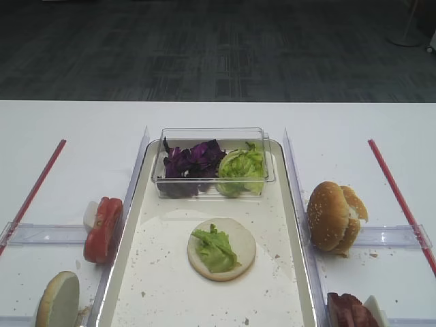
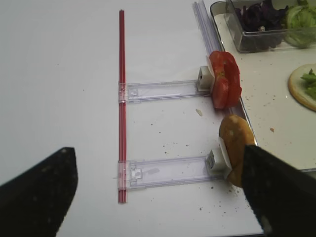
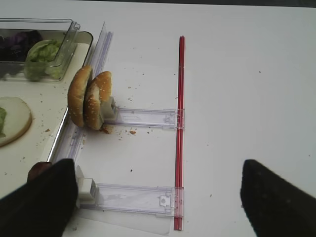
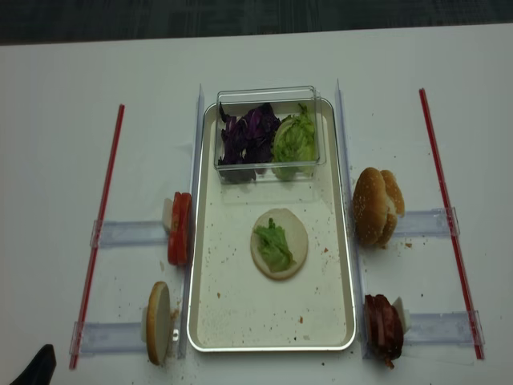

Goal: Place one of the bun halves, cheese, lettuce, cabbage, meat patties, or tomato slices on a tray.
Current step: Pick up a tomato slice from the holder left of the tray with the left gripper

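Observation:
On the cream tray (image 1: 157, 272) lies a bun half (image 1: 242, 245), cut face up, with a piece of lettuce (image 1: 214, 248) on it. Purple cabbage (image 1: 194, 160) and more lettuce (image 1: 242, 170) fill a tub at the tray's far end. Tomato slices (image 1: 103, 228) and a bun half (image 1: 58, 300) stand on edge left of the tray. To its right stand two bun halves (image 1: 334, 216) and meat patties (image 1: 351, 310). My left gripper (image 2: 158, 197) hangs open over the table beside the left bun half (image 2: 234, 143). My right gripper (image 3: 158, 200) is open, empty. Cheese is out of view.
The clear tub (image 1: 211, 136) sits on the tray's far end. Clear plastic holders (image 2: 168, 170) (image 3: 133, 197) run from the tray's sides to red strips (image 1: 34, 191) (image 1: 398, 197). Crumbs are scattered on the tray and table.

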Motion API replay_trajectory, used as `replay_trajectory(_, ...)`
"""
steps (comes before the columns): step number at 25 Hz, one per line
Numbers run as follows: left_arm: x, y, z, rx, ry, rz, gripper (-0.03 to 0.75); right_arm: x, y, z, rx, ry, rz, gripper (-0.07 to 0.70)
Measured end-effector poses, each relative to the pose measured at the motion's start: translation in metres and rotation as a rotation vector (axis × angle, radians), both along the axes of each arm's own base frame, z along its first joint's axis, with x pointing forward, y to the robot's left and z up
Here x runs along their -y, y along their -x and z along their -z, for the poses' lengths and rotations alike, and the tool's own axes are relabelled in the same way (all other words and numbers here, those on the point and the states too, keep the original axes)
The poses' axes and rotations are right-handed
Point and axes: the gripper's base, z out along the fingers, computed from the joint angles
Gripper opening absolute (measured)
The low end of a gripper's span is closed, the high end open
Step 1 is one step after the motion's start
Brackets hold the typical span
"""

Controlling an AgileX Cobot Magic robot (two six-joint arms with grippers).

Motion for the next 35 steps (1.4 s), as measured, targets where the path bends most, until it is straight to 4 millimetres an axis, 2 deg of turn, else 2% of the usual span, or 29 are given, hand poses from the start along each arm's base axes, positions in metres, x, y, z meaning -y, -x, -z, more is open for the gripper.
replay_trajectory(35,0.0,0.0,0.0,0.0,0.0,0.0,0.618,0.0,0.0,0.0,0.0,0.0,0.0,0.679)
